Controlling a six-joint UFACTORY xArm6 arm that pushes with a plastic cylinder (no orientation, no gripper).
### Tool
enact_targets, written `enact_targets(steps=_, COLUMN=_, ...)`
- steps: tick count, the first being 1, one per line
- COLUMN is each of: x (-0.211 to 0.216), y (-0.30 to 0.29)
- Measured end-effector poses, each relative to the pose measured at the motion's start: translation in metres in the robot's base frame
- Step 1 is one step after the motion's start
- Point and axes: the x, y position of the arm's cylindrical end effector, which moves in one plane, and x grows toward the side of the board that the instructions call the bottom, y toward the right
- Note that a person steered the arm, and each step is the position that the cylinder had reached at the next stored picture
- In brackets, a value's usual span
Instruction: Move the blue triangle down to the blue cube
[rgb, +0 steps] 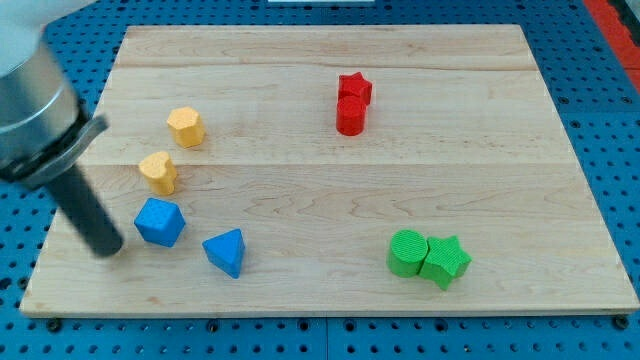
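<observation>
My tip (106, 248) down on the wooden board (330, 290) near its left edge, toward the view's bottom; a bare rod end only, so nothing to spread, press together or pinch with, and nothing held. Just to the view's right of my tip, the blue cube (159, 221), close but seemingly not touching, though hard to judge from this angle. Further right and slightly lower, the blue triangle (225, 251), near the cube yet apart from it, a strip of bare wood showing between the two. Above the cube, a yellow heart (158, 172), and above that a yellow hexagon (186, 126), the pair well clear of each other. Toward the view's top, right of centre, a red star (355, 88) touching a red cylinder (350, 115) just below it. At the lower right, a green cylinder (407, 252) pressed against a green star (444, 261). Counted: two blue blocks, two yellow, two red, two green, eight in all. Upper rod and its grey metal mount (30, 100) blurred and cut off by the view's left and top edges. Around the board, a blue perforated surface (600, 120), partly cropped.
</observation>
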Motion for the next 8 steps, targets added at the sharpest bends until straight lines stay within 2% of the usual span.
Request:
enact_targets(steps=1, x=0.039, y=0.06)
enact_targets(steps=3, x=0.038, y=0.184)
enact_targets(steps=5, x=-0.015, y=0.138)
enact_targets(steps=6, x=-0.028, y=0.156)
enact_targets(steps=7, x=-0.043, y=0.148)
enact_targets(steps=8, x=-0.025, y=0.131)
